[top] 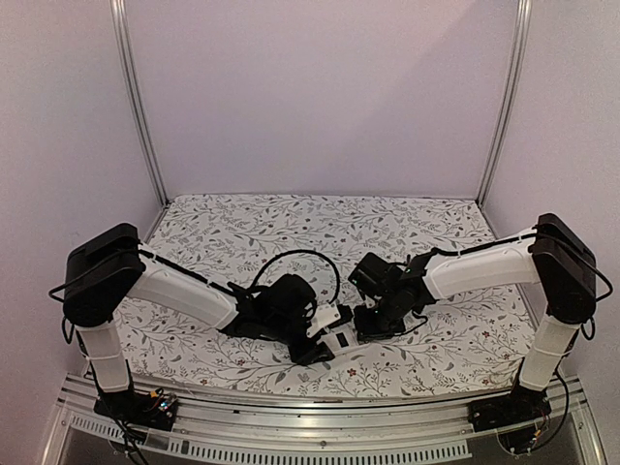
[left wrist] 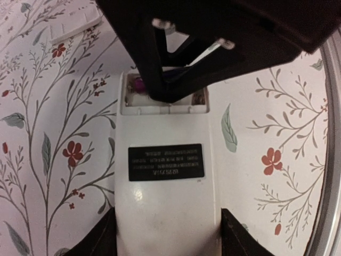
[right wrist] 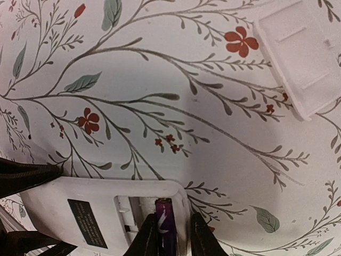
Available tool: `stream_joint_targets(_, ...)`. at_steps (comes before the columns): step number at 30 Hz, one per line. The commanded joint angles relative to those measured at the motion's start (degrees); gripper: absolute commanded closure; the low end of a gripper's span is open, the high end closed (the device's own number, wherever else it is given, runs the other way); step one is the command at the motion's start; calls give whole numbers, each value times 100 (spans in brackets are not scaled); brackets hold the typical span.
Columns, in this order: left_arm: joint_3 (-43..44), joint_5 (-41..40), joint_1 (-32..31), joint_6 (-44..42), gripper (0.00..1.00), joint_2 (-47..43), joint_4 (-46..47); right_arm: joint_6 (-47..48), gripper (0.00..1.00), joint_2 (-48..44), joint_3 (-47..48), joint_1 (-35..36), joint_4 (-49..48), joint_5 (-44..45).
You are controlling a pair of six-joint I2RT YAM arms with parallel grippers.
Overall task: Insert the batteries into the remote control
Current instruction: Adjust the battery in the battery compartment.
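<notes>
The remote control [left wrist: 166, 213] lies back-up on the flowered cloth, white with a black label and its battery bay [left wrist: 165, 98] uncovered. My left gripper [left wrist: 166, 237] is shut on its sides. My right gripper [right wrist: 175, 234] reaches down into the bay from the far side. A dark purple battery [right wrist: 166, 224] lies in the slot by the remote's [right wrist: 96, 200] outer rim. It shows between the right fingers; one finger touches it and a gap shows at the other, so the jaws are narrowly open. In the top view both grippers meet over the remote [top: 339, 341] at the table's front centre.
The loose white battery cover [right wrist: 301, 53] lies on the cloth beyond the remote, also seen as a cover [left wrist: 74, 24] in the left wrist view. The metal front rail [top: 320, 417] runs between the arms' bases.
</notes>
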State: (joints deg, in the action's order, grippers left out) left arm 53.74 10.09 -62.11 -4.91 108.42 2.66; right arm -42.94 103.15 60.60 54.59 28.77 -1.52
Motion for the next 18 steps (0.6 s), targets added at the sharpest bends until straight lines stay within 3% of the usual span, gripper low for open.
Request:
stream_joint_targets(1, -236, 321, -11, 102, 99, 426, -1097, -304, 77, 265, 94, -14, -351, 92)
stream_joint_targets(12, -238, 345, 0, 99, 99, 426, -1088, 60, 68, -139, 268, -18, -323, 73)
stream_joint_targets(18, -218, 509, 48, -112, 98, 430, -1162, 819, 66, -1031, 125, -86, -325, 376)
